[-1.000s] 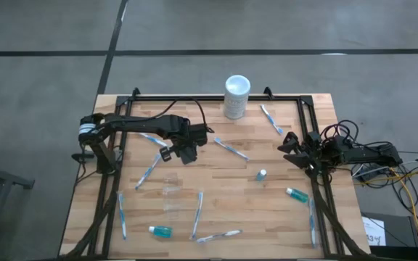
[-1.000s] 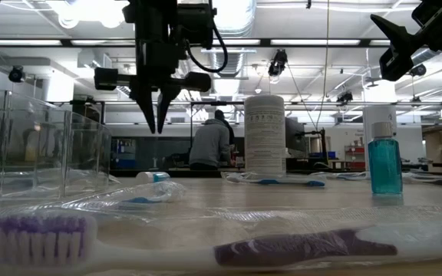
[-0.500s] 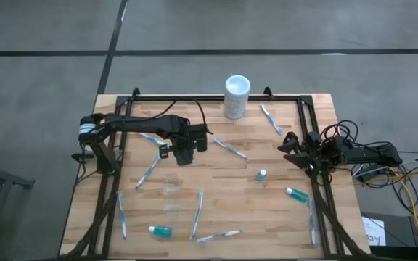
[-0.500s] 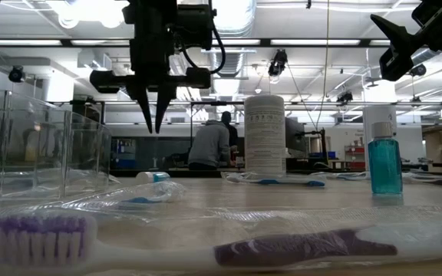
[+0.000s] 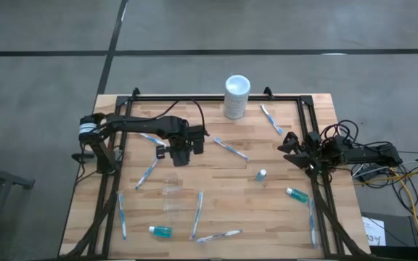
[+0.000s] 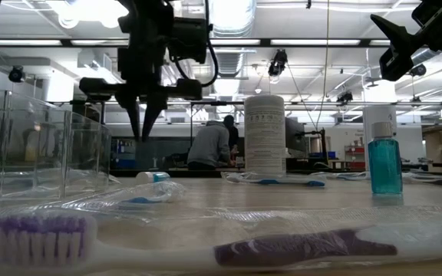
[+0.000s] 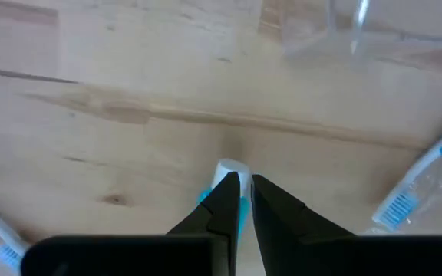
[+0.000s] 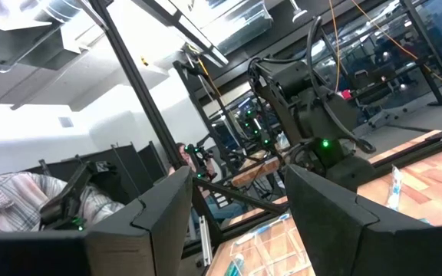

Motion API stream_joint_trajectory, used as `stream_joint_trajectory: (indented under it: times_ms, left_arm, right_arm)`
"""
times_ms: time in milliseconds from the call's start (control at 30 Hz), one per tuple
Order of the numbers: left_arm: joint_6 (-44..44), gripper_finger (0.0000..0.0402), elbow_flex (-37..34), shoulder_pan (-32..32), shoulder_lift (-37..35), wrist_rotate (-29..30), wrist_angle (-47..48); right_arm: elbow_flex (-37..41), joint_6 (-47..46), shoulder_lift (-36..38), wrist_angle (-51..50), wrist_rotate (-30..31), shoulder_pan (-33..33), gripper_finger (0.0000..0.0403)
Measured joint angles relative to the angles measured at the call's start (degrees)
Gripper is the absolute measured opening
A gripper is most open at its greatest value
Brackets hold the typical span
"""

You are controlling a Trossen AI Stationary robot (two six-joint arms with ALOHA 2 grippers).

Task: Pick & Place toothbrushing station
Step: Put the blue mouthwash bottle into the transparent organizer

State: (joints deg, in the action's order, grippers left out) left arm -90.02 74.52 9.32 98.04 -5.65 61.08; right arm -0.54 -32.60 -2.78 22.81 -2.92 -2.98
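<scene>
Up above the desk [image 5: 267,210], the left tool [image 5: 178,154] is nearly shut, empty, over a small bottle. Right tool [image 5: 290,148] waits half open at the right edge.

Look at the upper left of the high view and you'll see the left arm [image 5: 133,125]: matte black links, with a pale silver-grey band at its base joint and a black cable looping along the top of it toward the wrist. Its left gripper [image 7: 241,201] ends in two slim black fingers that taper to points. At the right edge of that same view, the right arm [image 5: 354,153] is just as dark and blocky, with black cables coiled over it. Your right gripper [image 8: 236,207] carries broad, flat, angular dark grey fingers.
</scene>
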Motion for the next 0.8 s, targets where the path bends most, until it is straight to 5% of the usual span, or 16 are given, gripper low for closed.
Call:
stream_joint_trajectory:
  times_ms: [800]
  left_arm:
    - [-3.33, 0.004, 0.0, 0.35, -0.22, -0.51, -0.61]
  right_arm:
    - [0.0, 0.01, 0.01, 0.0, -0.01, 0.01, 0.0206]
